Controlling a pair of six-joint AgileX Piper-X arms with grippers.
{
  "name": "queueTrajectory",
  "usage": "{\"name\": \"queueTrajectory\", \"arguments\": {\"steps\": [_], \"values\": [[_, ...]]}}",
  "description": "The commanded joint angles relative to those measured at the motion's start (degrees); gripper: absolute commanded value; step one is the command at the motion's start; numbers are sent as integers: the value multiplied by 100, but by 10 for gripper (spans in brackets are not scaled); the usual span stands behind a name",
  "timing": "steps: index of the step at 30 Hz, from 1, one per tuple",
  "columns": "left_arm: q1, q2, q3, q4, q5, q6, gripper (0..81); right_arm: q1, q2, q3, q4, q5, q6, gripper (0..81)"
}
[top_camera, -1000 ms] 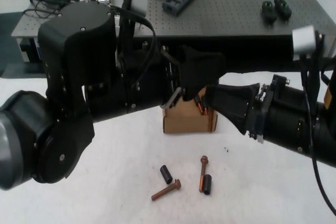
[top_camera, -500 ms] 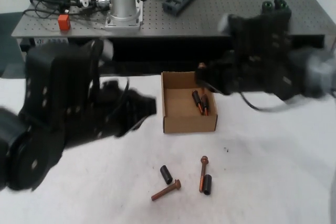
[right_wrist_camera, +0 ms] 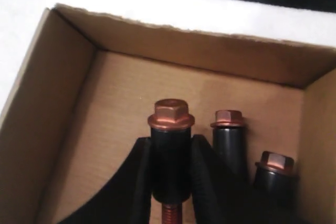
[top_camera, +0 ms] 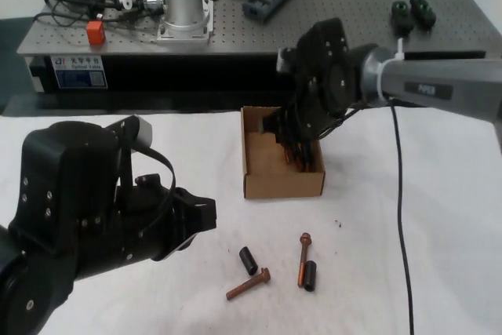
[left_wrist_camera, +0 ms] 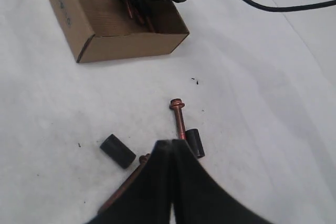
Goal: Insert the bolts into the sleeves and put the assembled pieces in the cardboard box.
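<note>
**Status: partly complete.**

The cardboard box [top_camera: 282,184] stands on the white worktop [top_camera: 416,256], close to its far edge and about midway along it. Inside the box lie a first finished piece [right_wrist_camera: 229,140] and a second finished piece [right_wrist_camera: 273,174], just beside each other. Each is a copper bolt seated in a black sleeve.

The right pincer [right_wrist_camera: 170,153] is within the mouth of the box and clamped on the sleeve of a third assembled piece [right_wrist_camera: 170,119]. The bolt head projects at one end of that sleeve and the threaded tip at the other. This piece has not been released, and I cannot make out whether it touches the box floor.

The left pincer [left_wrist_camera: 171,148] is closed with nothing between its fingers. It hangs over the loose parts toward the near edge of the worktop, well apart from the box.

**Loose parts:**
- One bolt [left_wrist_camera: 179,120], with a sleeve [left_wrist_camera: 195,143] just beside its shank.
- A second sleeve [left_wrist_camera: 118,151] lying on its own.
- A second bolt [top_camera: 249,284] near that sleeve.

**Assessment:** two pieces are delivered and a third is at the point of delivery. Two bolts and two sleeves are not yet joined. Outstanding work appears to be releasing the held piece, then two further insertions and two further placements in the box.
</note>
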Motion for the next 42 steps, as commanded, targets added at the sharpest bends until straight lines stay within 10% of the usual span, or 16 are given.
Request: {"name": "queueTrajectory", "arguments": {"steps": [1, 7, 22, 42], "values": [[18, -75, -16, -49, -36, 69, 2, -1, -39, -127, 200, 66, -169, 43], [18, -75, -16, -49, -36, 69, 2, -1, -117, -127, 252, -58, -168, 347], [18, -75, -16, -64, -36, 69, 2, 215, -3075, 2025, 1483, -126, 355, 281], [18, -75, -16, -64, -36, 69, 2, 733, -1792, 2981, 779, -27, 1272, 349]]}}
